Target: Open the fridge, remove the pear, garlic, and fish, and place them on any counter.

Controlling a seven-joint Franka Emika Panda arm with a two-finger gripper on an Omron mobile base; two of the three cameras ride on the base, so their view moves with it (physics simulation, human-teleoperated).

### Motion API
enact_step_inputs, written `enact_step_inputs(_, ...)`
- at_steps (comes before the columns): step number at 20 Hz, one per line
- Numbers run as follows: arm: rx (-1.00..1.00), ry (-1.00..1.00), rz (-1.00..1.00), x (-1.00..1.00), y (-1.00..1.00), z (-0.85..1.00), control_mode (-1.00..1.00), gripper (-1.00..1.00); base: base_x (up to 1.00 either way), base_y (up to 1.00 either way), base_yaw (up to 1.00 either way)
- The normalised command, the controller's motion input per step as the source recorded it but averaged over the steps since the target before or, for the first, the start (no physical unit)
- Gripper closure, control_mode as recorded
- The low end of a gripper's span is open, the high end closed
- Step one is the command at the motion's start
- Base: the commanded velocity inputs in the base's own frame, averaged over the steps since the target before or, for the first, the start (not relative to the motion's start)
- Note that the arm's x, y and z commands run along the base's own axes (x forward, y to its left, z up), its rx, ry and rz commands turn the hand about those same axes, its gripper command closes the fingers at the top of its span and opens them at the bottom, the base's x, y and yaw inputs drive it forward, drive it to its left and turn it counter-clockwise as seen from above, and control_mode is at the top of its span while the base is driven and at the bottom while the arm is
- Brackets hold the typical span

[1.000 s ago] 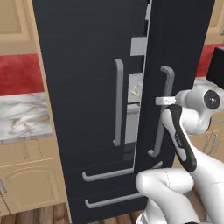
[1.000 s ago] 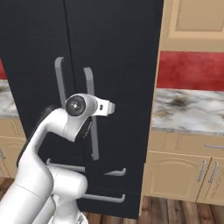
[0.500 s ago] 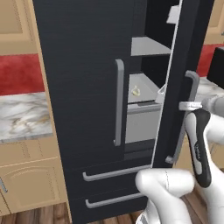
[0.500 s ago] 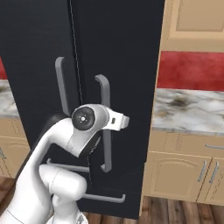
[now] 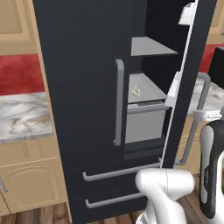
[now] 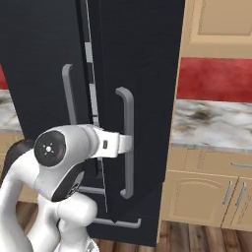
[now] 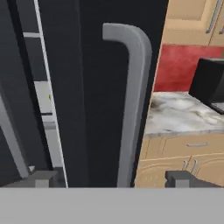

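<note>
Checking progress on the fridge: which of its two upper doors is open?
The right-hand door, swung outward beside the gripper; the left door sits shut, flush.

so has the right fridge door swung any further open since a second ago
Yes. In the left base view the right door has swung out to the right, away from the closed left door, widening the gap and exposing the grey inner shelves.

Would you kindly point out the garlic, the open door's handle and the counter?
garlic (image 5: 136, 91): left base view, bulb's middle.
open door's handle (image 7: 133, 109): hand view, mid-bar.
counter (image 6: 216, 123): right base view, bare marble top.
</note>
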Motion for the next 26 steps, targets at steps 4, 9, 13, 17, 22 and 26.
enact_step_inputs(4, -0.32, 0.01, 0.0, -0.84, 0.94, 0.34, -1.0, -1.0, 0.0, 0.0, 0.0)
enact_step_inputs(9, -0.34, 0.11, 0.0, -0.13, 1.0, 0.34, -1.0, -1.0, 0.0, 0.0, 0.0)
enact_step_inputs(13, -0.24, 0.08, 0.0, 0.79, 0.83, -0.04, -1.0, -1.0, 0.0, 0.0, 0.0)
enact_step_inputs(17, -0.14, 0.21, -0.02, 0.93, 0.28, -0.31, -1.0, -1.0, 0.0, 0.0, 0.0)
enact_step_inputs(22, -0.06, 0.31, -0.04, 0.87, 0.0, -0.57, -1.0, -1.0, 0.0, 0.0, 0.0)
enact_step_inputs(26, -0.04, 0.18, -0.04, 0.86, 0.0, -0.54, -1.0, -1.0, 0.0, 0.0, 0.0)
